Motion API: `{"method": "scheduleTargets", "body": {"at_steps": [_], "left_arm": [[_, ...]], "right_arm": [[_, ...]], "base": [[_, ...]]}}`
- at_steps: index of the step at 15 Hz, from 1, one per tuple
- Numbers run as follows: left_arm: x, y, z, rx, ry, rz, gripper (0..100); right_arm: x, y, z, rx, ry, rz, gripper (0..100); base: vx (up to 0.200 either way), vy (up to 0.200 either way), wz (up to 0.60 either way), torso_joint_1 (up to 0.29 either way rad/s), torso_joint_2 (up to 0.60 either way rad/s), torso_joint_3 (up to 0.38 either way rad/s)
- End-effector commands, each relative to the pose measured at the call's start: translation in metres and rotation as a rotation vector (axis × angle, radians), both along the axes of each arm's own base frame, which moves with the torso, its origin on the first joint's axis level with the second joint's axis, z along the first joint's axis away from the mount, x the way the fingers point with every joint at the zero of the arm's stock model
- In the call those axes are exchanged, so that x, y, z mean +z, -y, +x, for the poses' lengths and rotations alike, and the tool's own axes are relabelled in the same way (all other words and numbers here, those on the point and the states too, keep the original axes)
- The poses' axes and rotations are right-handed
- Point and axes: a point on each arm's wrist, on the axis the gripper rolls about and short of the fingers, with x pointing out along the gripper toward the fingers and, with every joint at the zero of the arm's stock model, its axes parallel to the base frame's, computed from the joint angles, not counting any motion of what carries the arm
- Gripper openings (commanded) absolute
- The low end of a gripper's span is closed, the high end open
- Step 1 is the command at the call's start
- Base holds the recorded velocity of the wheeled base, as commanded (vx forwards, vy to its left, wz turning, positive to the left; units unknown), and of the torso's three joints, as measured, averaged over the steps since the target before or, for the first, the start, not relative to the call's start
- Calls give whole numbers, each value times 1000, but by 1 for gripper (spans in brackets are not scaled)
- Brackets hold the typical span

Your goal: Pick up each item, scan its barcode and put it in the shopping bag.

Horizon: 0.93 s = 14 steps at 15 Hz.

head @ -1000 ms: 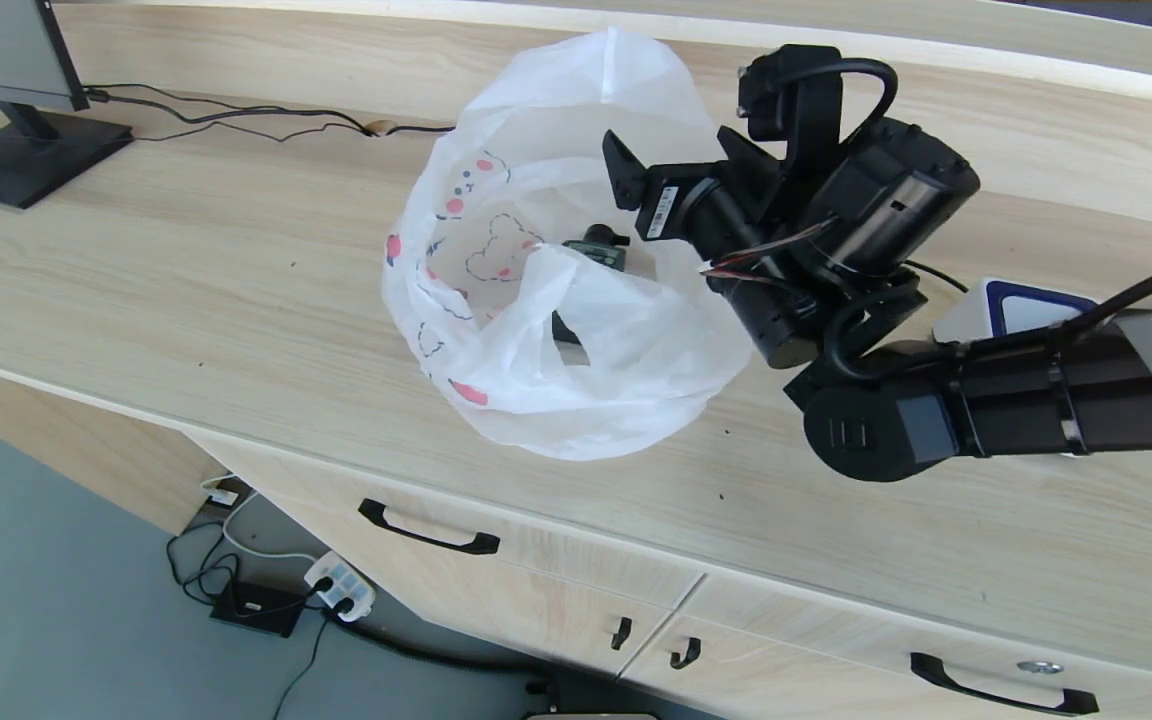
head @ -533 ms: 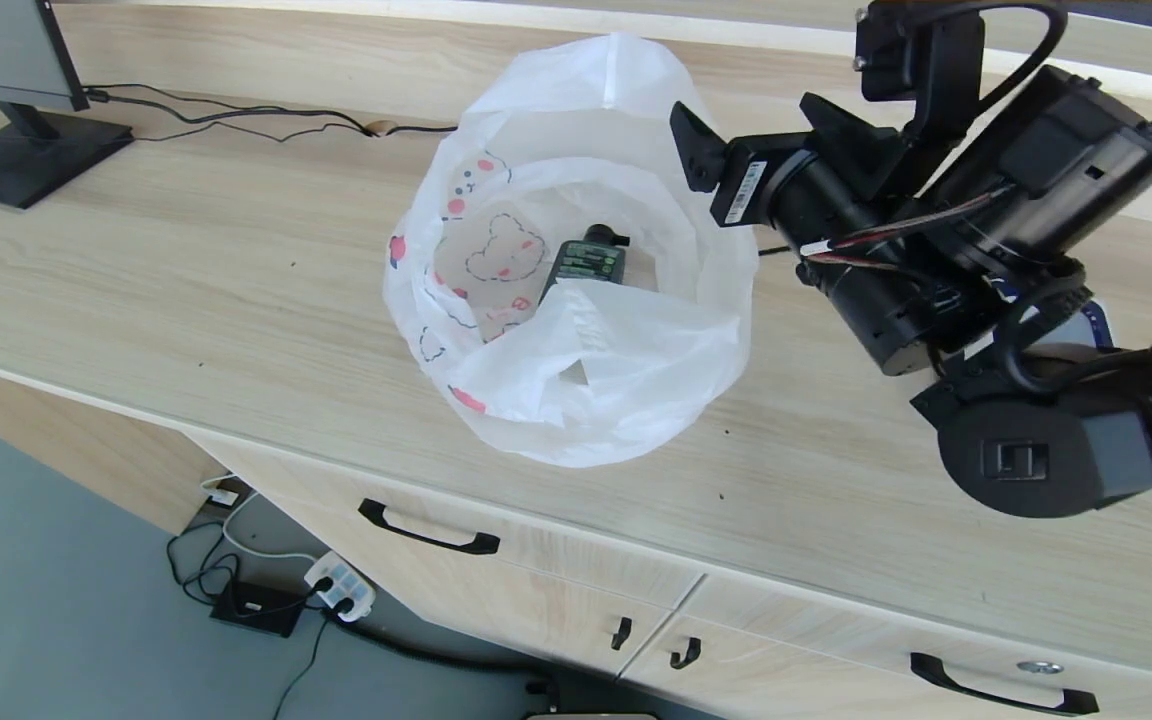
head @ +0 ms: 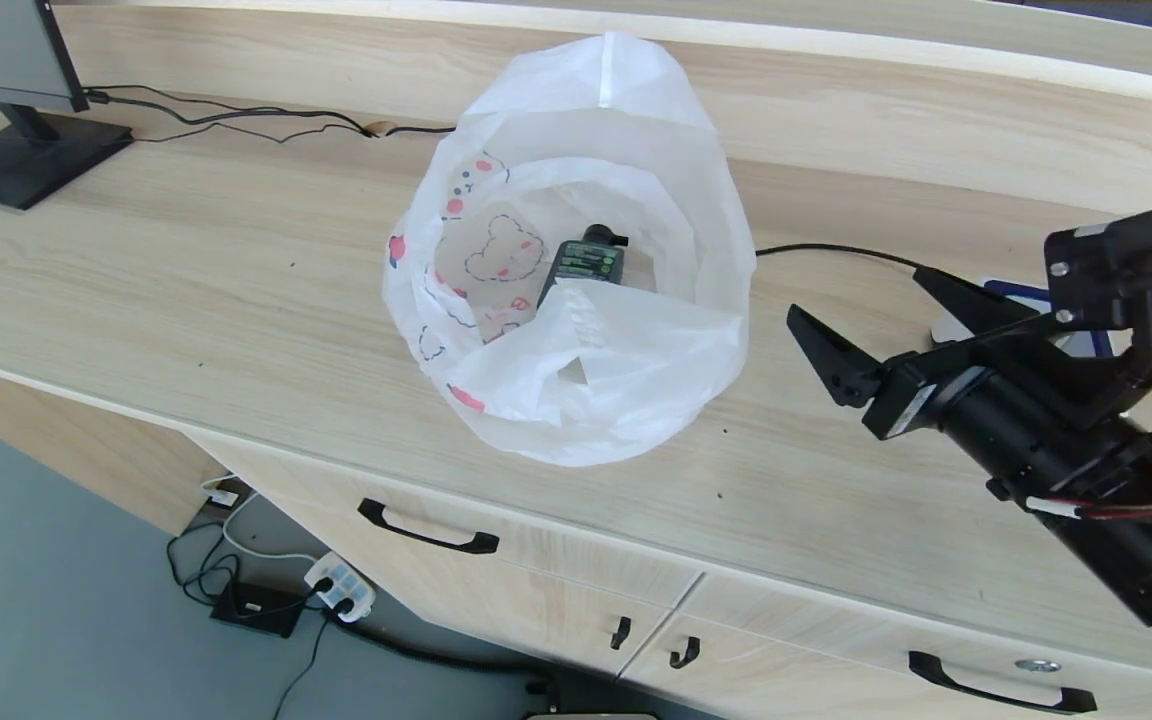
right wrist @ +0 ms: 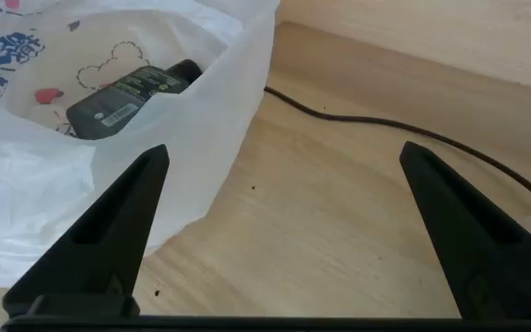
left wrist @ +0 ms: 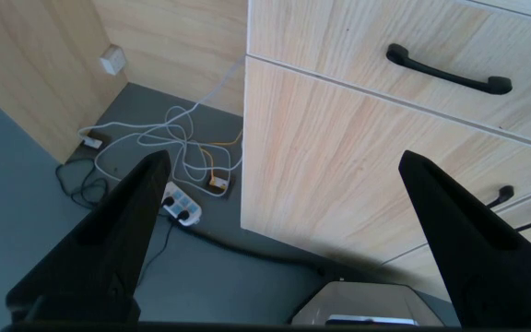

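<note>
Dark green-black plastic bottle point(head: 586, 262) lies on its side on the floor of the white translucent plastic shopping bag point(head: 626, 400) printed with bears and pink dots. Label faces up. The long axis runs near-to-far across the pale wooden counter point(head: 186, 300), slanted a little to the robot's right. The cap points to the far side; the base end is hidden under the bag's folded near wall. In the right wrist view the bottle point(right wrist: 129, 92) shows through the open mouth of the bag point(right wrist: 219, 120).

Right gripper point(head: 854, 292) sits to the right of the bag, well apart from it and low over the counter, tips aimed toward the bag. Jaws spread wide, nothing between them point(right wrist: 284, 157). A thin black cable point(head: 836, 250) crosses the counter beyond it.

Left gripper point(left wrist: 284, 159) hangs below counter level, facing the wooden drawer fronts point(left wrist: 339, 157) and a white power strip point(left wrist: 181, 205) on the grey floor. Jaws wide, nothing held.

Against one second ago: the right arm was then over the bag's right rim with its tips at the mouth. Half a second ago it was raised and off to the right. It now stands clear and lower. The bag's near flap has slumped, uncovering more of the label. The bottle has not shifted over the last half second.
</note>
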Motion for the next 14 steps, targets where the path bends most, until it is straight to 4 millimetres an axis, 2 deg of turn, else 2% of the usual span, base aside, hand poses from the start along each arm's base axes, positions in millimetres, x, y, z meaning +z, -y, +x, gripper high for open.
{"method": "scheduleTargets", "body": {"at_steps": [1, 3, 6, 10, 12, 14], "left_arm": [[0, 0, 0, 0, 1, 0, 100], [0, 0, 0, 0, -1, 0, 100], [0, 0, 0, 0, 1, 0, 100], [0, 0, 0, 0, 1, 0, 100], [0, 0, 0, 0, 1, 0, 100], [0, 0, 0, 0, 1, 0, 100]], "right_arm": [[6, 10, -14, -3, 24, 16, 100], [4, 10, -15, -2, 19, 12, 100], [2, 10, -14, 2, 9, 14, 100], [2, 9, -14, 12, 9, 5, 100], [-4, 6, -12, 15, 9, -60, 100], [-3, 5, -15, 23, 13, -52, 100]], "base": [[0, 0, 0, 0, 0, 0], [0, 0, 0, 0, 0, 0], [0, 0, -600, 2, -2, 6], [0, 0, -600, -90, 194, 79], [0, 0, 0, -112, 202, 100], [0, 0, 0, 0, 0, 0]]}}
